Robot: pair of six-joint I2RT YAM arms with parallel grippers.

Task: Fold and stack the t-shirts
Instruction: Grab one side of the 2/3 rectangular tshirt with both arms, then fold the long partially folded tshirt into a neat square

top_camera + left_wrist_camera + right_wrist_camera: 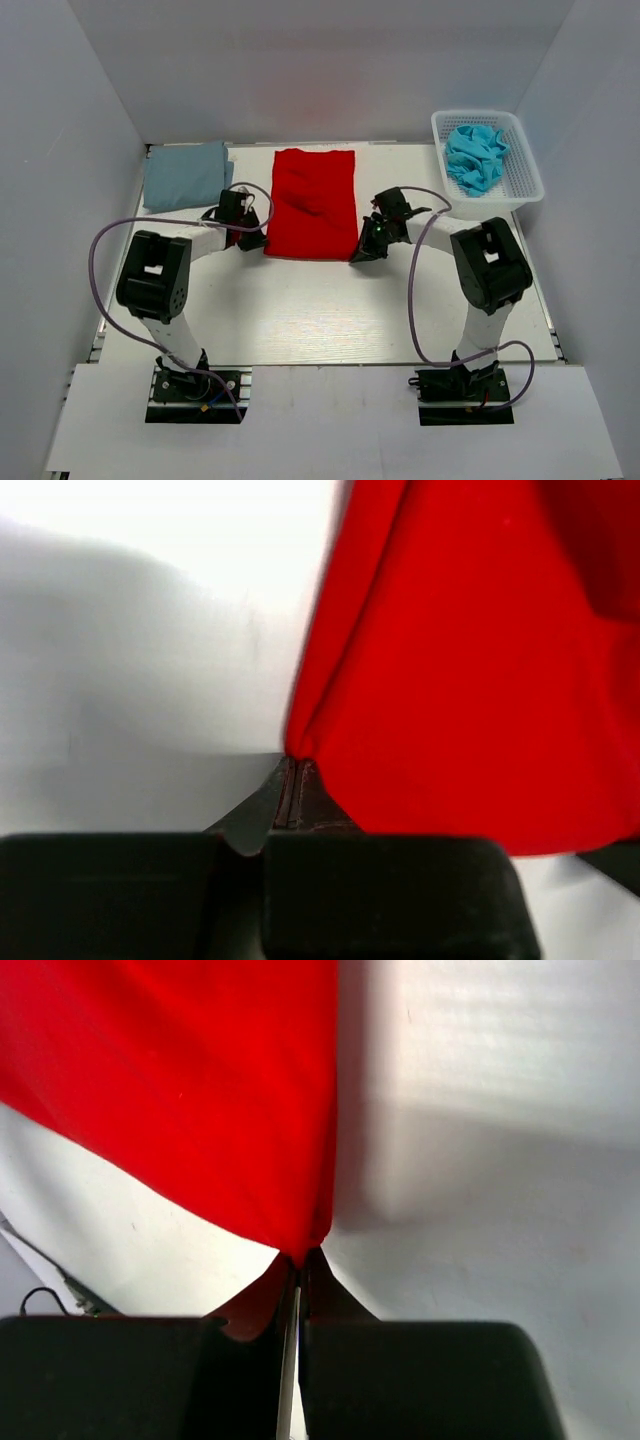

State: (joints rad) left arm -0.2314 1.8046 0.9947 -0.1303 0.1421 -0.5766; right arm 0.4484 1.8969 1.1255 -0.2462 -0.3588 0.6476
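The red t-shirt [312, 203], left of the basket [497, 206], is being pinched at its near corners by the left gripper [292, 775] and right gripper [298, 1265], both clamped shut. The grey-blue t-shirt [186, 175] is lying folded farther left. The turquoise t-shirt [476, 157] is being kept crumpled inside the basket, so nothing is stacked yet.

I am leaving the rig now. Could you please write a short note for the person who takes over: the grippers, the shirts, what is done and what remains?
Left gripper: shut on the near left corner of the red t-shirt.
Right gripper: shut on its near right corner.
Red t-shirt: mid-table, a broad rectangle.
Grey-blue t-shirt: folded, far left corner.
Turquoise t-shirt: crumpled in the white basket, far right.
Done: grey-blue one folded.
Left: finish the red one, fold the turquoise one, stack all three.
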